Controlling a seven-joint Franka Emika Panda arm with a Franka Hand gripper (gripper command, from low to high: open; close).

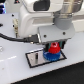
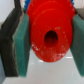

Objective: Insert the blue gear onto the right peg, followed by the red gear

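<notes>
Red gear (image 2: 49, 36), the small round red plastic one with toothed rim and raised hub, sits clamped between the end effector's (image 1: 52, 46) teal pads (image 2: 22, 47), bore facing the wrist camera. End effector is clenched on it, pads pressing the toothed rim on opposite sides.

Directly beneath the end effector I see the wide flat bright-blue plastic gear (image 1: 51, 56), lying on the grey black-rimmed rectangular plate (image 1: 35, 58) on the white surface (image 1: 15, 67). I judge it is already seated on the right peg; peg itself is hidden.

Handling, my judgement: light, rigid moulded plastic, not fragile, smooth enough to tilt in the pads. Rim grip suits it, keeping the bore clear. A skewed hub would jam on the pin.
</notes>
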